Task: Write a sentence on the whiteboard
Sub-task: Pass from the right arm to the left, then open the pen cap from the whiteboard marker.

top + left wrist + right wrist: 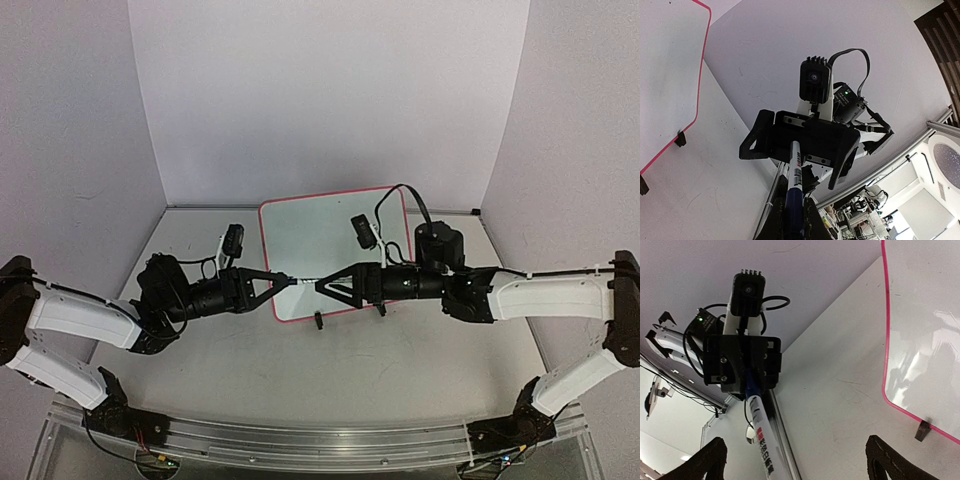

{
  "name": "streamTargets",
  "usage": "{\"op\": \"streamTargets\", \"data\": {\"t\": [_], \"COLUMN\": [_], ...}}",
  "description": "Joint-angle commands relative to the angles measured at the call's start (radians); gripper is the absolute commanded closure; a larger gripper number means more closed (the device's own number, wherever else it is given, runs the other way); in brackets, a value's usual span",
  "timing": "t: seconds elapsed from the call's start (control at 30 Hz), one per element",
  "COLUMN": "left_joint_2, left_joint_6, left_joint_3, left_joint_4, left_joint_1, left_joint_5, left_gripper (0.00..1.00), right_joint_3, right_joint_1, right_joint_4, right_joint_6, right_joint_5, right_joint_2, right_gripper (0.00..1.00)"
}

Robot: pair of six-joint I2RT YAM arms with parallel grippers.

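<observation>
**A:** Where is the whiteboard (335, 240)?

**B:** It is propped on its feet (318, 320) just beyond both sets of jaws. Its face is blank, with no sentence on it yet.

**A:** And the pen?

**B:** The marker (301, 282) hangs level between the two grippers, in front of the board's lower edge. Its long axis runs from one pair of jaws to the other, along that edge and not toward the face. The left gripper (283, 281) pinches the dark blue end, jaws pressed onto it. The white barrel sticks out toward the right gripper (320, 286).

**A:** Does the right one grip it too?

**B:** No. Its jaws are spread wide, and its fingers (712, 460) stand to either side of the barrel, apparently clear of it.

**A:** So which arm writes?

**B:** Probably the left, since only it holds the pen. The board lies ahead of its jaws and to their right, so the wrist likely has to swing the free end round to the face. Whether that end is the tip, or capped, cannot be told.
</observation>
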State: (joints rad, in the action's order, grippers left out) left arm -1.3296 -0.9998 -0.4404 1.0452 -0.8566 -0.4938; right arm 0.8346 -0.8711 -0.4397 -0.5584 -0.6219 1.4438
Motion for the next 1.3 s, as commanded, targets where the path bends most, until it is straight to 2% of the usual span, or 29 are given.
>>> {"op": "streamTargets", "data": {"t": [0.0,0.07,0.3,0.53,1.27], "left_joint_2": [0.019,0.030,0.079,0.060,-0.015], "left_joint_6": [-0.019,-0.017,0.030,0.039,0.032], "left_joint_3": [0.014,0.023,0.001,-0.032,-0.070], "left_joint_4": [0.121,0.128,0.005,-0.055,-0.052], "left_joint_1": [-0.001,-0.001,-0.001,-0.002,-0.016], "left_joint_5": [0.013,0.014,0.019,-0.007,-0.043], "left_gripper": [1.00,1.00,1.00,1.00,1.00], "right_joint_3": [-0.002,-0.002,0.013,0.023,0.042], "right_joint_1": [-0.004,-0.004,-0.003,-0.009,-0.024], "right_joint_4": [-0.266,-0.290,-0.303,-0.303,-0.300], "right_joint_6": [-0.169,-0.196,-0.223,-0.220,-0.213], "right_joint_5": [-0.161,-0.184,-0.218,-0.230,-0.225], "right_joint_2": [0.018,0.023,0.033,0.052,0.061], "right_gripper": [0.11,0.13,0.19,0.25,0.40]}}
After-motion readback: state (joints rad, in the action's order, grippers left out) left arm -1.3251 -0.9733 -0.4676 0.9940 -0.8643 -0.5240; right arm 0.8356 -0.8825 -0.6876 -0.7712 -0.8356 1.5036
